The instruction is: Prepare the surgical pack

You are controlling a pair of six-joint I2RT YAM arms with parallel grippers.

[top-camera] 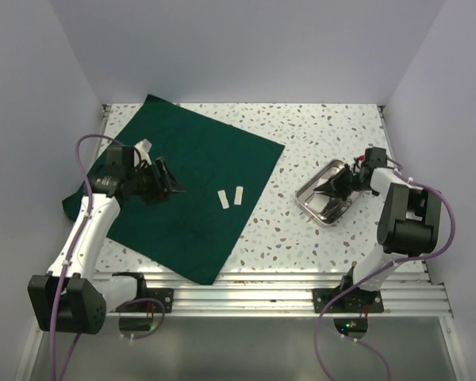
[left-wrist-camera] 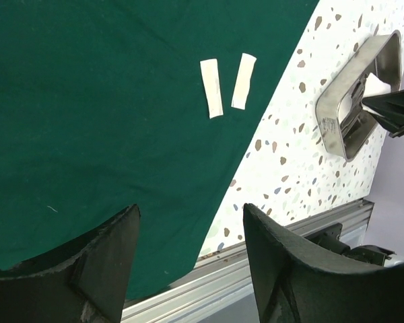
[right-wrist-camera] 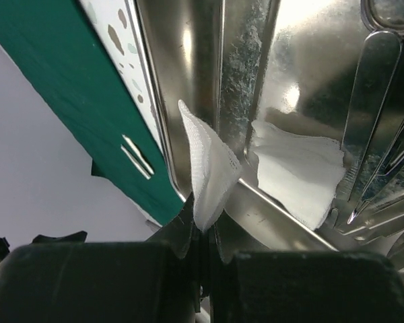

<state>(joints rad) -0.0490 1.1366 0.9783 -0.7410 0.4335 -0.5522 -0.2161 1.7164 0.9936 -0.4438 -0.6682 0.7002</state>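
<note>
So far, the task looks only at its beginning. The dark green cloth (top-camera: 182, 175) lies spread flat on the table (top-camera: 325, 127), filling the left half of the top view. Two white strips (top-camera: 230, 198) lie side by side on it, near its right edge.

The rest of the pack is not yet on the cloth. The steel tray (top-camera: 333, 210) stands apart from it on the bare table at the right of the frame. The instruments (right-wrist-camera: 380, 101) are inside it, at the right edge of the right wrist view.

The right fingers (right-wrist-camera: 202, 232) are above the tray, pressed together on a corner of a gauze piece (right-wrist-camera: 205, 168). A second gauze piece (right-wrist-camera: 299, 175) lies flat on the tray floor beside it. The left fingers (top-camera: 168, 181) hang over the left part of the cloth, apart, with nothing between them.

I judge that almost everything is left to do: to bring the gauze, the instruments and probably the tray onto the cloth, then to fold the cloth around them.

Between tray and cloth there is only speckled table. The two strips lie on the way to the middle of the cloth, so things set down there may cover or push them. The tray's rim may also catch the thin gauze when it is lifted out.
</note>
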